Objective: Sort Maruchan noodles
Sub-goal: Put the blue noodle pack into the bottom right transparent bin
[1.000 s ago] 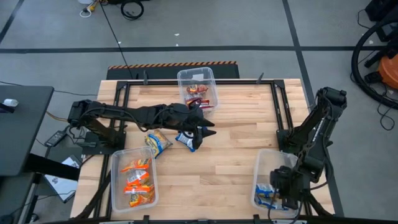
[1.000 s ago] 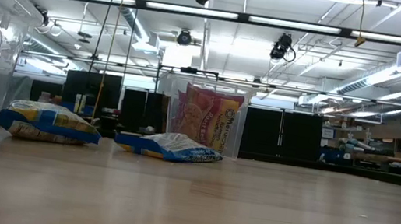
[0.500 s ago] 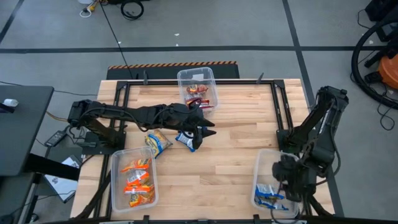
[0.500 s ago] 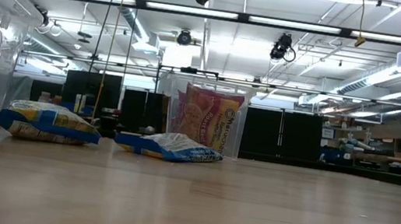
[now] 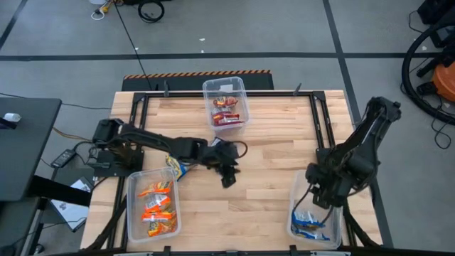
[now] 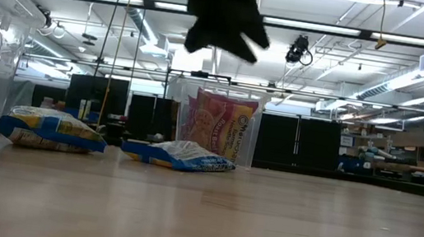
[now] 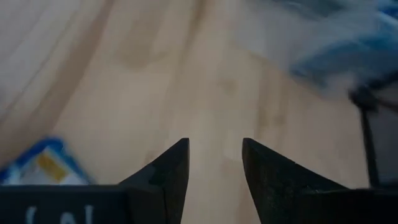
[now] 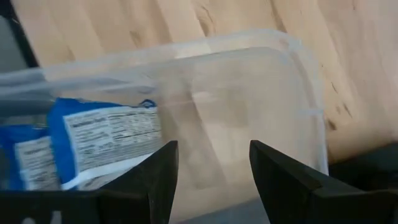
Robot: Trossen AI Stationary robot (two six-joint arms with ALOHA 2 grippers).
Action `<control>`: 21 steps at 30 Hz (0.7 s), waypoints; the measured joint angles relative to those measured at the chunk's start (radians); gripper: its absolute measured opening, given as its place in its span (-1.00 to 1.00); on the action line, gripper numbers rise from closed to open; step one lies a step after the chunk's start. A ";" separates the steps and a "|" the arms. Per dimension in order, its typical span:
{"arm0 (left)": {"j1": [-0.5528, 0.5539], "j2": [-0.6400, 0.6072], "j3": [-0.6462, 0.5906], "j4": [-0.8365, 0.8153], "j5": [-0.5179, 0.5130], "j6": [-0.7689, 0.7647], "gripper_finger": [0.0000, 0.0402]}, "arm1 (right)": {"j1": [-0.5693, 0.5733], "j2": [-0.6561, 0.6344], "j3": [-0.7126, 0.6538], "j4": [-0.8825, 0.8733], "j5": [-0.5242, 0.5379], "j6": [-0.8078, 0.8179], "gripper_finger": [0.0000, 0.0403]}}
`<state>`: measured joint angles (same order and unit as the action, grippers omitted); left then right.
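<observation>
The left pincer [image 5: 227, 176], hanging empty with fingers apart just beyond two loose blue packets [image 6: 178, 155] on the desk [image 5: 270, 142], is risking overshooting them; right pincer [image 8: 211, 180] is gaping over its bin [image 8: 298, 93].

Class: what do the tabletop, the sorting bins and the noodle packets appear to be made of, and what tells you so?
Tabletop: pale wood, seemingly matte, showing joined planks and grain.
Bins, such as the right-hand bin: clear, probably rigid plastic; the wood shows through its wall.
Blue noodle packet: thin, glossy printed plastic film, probably, with creases and a printed label panel.
</observation>
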<state>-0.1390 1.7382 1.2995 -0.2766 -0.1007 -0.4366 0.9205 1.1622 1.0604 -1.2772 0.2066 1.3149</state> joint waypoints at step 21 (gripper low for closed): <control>0.109 0.049 -0.017 -0.306 -0.263 -0.459 -0.12 | -0.025 -0.090 0.397 -0.019 0.272 -0.028 0.01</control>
<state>-0.0299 1.7873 1.2823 -0.5826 -0.3641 -0.8954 0.8958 1.0721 1.4570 -1.2964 0.4782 1.2865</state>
